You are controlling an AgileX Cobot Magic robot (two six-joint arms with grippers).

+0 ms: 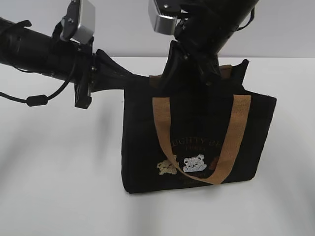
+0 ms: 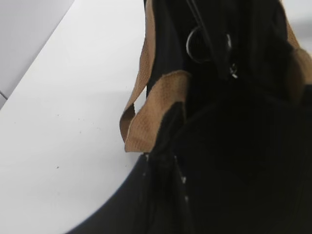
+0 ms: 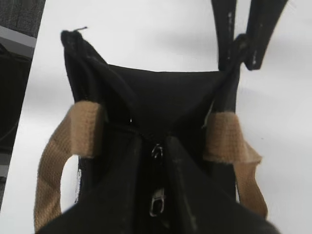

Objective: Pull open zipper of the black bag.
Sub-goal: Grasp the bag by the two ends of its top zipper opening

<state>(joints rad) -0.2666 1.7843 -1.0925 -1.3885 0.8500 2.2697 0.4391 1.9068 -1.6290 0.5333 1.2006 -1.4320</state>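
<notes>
Black bag (image 1: 197,142) corner pinched by left jaws (right unclear).

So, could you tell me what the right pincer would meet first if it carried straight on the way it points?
Probably the zipper: the right pincer points down onto the zip line along the top of the black bag, with the silver pull tab between its fingers. Contact is unclear from these views.

My two arms (image 1: 39,49) are matte black and tubular. Each wrist carries a silver-grey camera block (image 1: 78,19), and a black cable (image 1: 37,101) with a ferrite bead loops under the left one.
</notes>
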